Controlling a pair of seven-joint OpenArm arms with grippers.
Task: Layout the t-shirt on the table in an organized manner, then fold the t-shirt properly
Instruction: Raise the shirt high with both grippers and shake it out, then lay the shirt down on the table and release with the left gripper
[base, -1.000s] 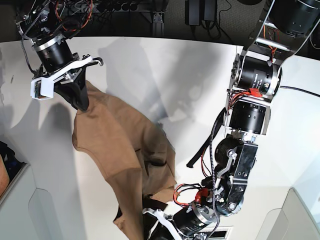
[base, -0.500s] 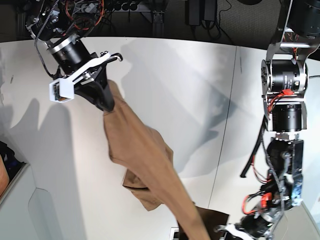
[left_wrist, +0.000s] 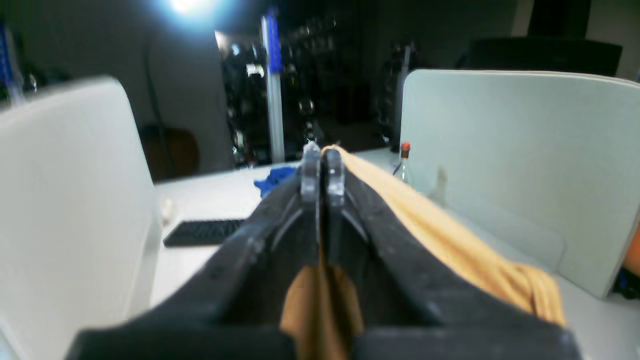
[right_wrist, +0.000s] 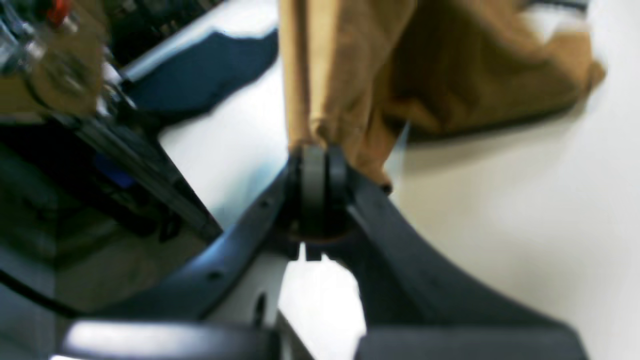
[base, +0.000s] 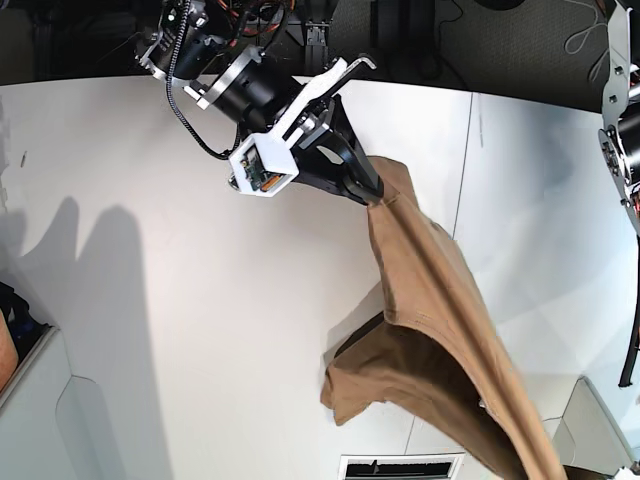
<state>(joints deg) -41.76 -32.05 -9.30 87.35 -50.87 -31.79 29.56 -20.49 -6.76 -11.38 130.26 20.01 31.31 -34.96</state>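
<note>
The tan-brown t-shirt hangs stretched in a long band above the white table, its lower folds trailing onto the tabletop. My right gripper is shut on the band's upper end; the right wrist view shows its jaws pressed together on a cloth edge, the t-shirt draping away beyond. The band's lower end runs off the base view at bottom right. In the left wrist view my left gripper is shut on the t-shirt, which trails off right. The left gripper is outside the base view.
A thin seam crosses the table. Pale partitions stand at the near left and near right. Part of the left arm shows at the right edge. A keyboard and a bottle lie beyond the left gripper.
My right arm has swung from the far left to the middle, carrying the shirt's end. The left arm has moved off to the lower right, pulling the shirt out long.
</note>
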